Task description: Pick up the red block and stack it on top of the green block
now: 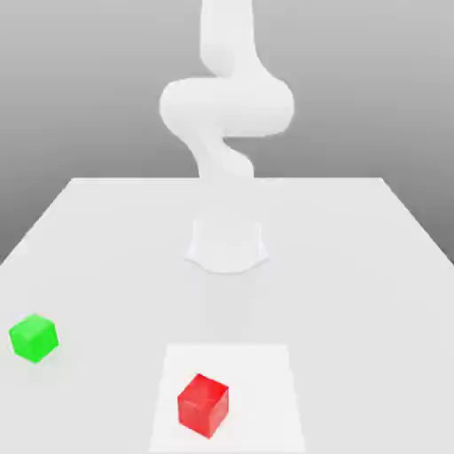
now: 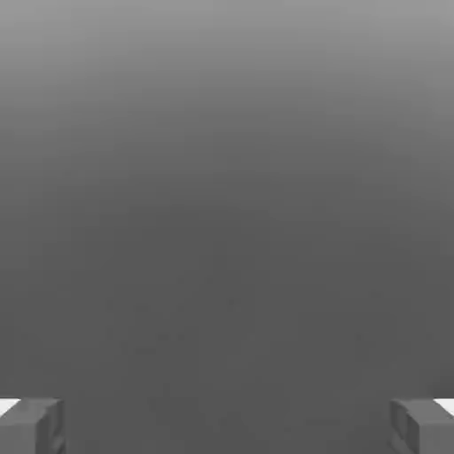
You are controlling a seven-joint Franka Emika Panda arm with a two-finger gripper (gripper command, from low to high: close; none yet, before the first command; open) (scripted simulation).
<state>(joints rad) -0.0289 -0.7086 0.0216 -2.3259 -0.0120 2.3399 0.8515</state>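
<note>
The red block (image 1: 203, 405) rests on the white table (image 1: 355, 293) near its front edge, a little to the exterior view's left of centre. The green block (image 1: 34, 337) sits apart from it, far toward the exterior view's left and slightly further back. In the hand view my gripper (image 2: 227, 427) is open, its grey fingertips (image 2: 32, 427) wide apart with nothing between them, facing a plain grey background. Both blocks lie untouched.
The white arm (image 1: 227, 106) rises from its base (image 1: 227, 244) at the table's middle and bends up past the top of the exterior view. A paler square patch (image 1: 266, 372) on the table surrounds the red block.
</note>
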